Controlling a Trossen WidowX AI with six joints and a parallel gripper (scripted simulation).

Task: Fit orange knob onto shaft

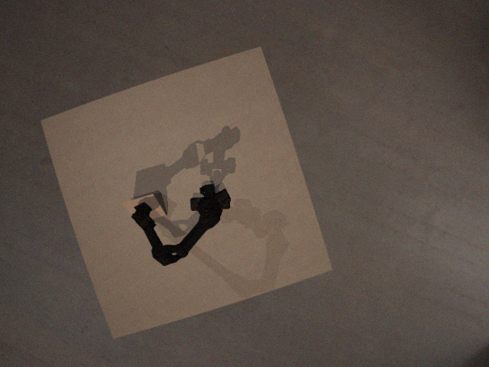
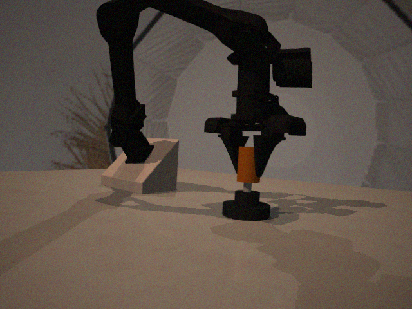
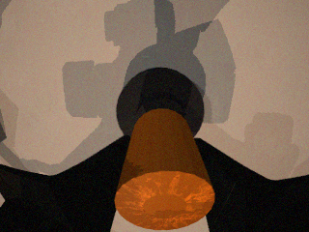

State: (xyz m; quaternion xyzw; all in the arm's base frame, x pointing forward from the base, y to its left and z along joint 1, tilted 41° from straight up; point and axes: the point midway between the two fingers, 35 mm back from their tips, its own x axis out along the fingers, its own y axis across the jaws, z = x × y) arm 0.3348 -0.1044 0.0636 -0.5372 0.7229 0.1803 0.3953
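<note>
The orange knob (image 2: 246, 165) (image 3: 161, 150) is upright between the fingers of my gripper (image 2: 249, 172), which is shut on it. In the exterior view the knob's lower edge is above the black round pedestal (image 2: 246, 210) (image 3: 127, 108). A short piece of the silver shaft (image 2: 247, 187) shows between the knob and the pedestal's raised middle. Whether the shaft's top is inside the hole is hidden. The hole and both flat sides are hidden too. In the wrist view the knob covers the shaft and part of the pedestal. In the top view the arm hides the knob and pedestal.
A pale wedge-shaped block (image 2: 161, 174) (image 1: 132, 203) stands at the arm's base, left of the pedestal in the exterior view. The square tabletop (image 1: 260, 86) (image 2: 132, 266) carries the arm's shadows.
</note>
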